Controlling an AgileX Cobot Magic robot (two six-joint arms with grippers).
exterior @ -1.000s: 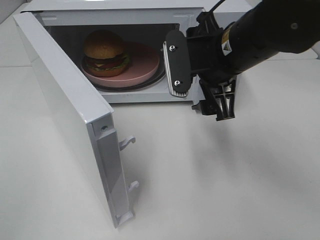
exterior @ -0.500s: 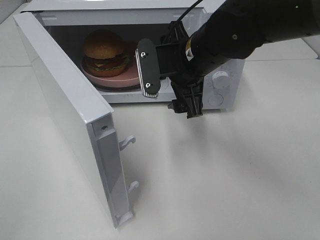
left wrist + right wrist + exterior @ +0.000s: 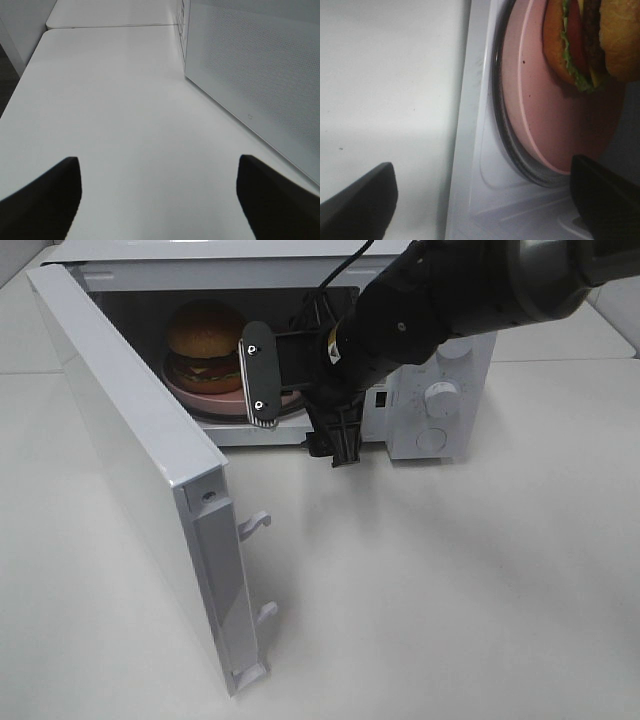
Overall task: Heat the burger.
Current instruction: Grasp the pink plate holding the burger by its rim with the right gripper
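Note:
The burger point(image 3: 205, 345) stands on a pink plate point(image 3: 215, 395) on the glass turntable inside the open microwave point(image 3: 440, 350). My right gripper point(image 3: 297, 405) hangs open just outside the cavity mouth, right of the burger, with nothing between its fingers. One finger point(image 3: 257, 375) covers part of the plate. The right wrist view looks past that gripper point(image 3: 482, 195) at the burger point(image 3: 590, 45) and the plate point(image 3: 540, 100), both close ahead. My left gripper point(image 3: 160, 200) is open over bare table beside the door's outer face point(image 3: 260, 75); the exterior view does not show it.
The microwave door point(image 3: 130, 440) swings out wide to the left, its latch hooks point(image 3: 255, 525) pointing right. Control knobs point(image 3: 440, 395) sit on the microwave's right panel. White tabletop point(image 3: 450, 590) stretches in front.
My right arm has swung left, from in front of the control panel to the cavity opening, closer to the burger. Its jaws stayed open. The burger and door have not moved.

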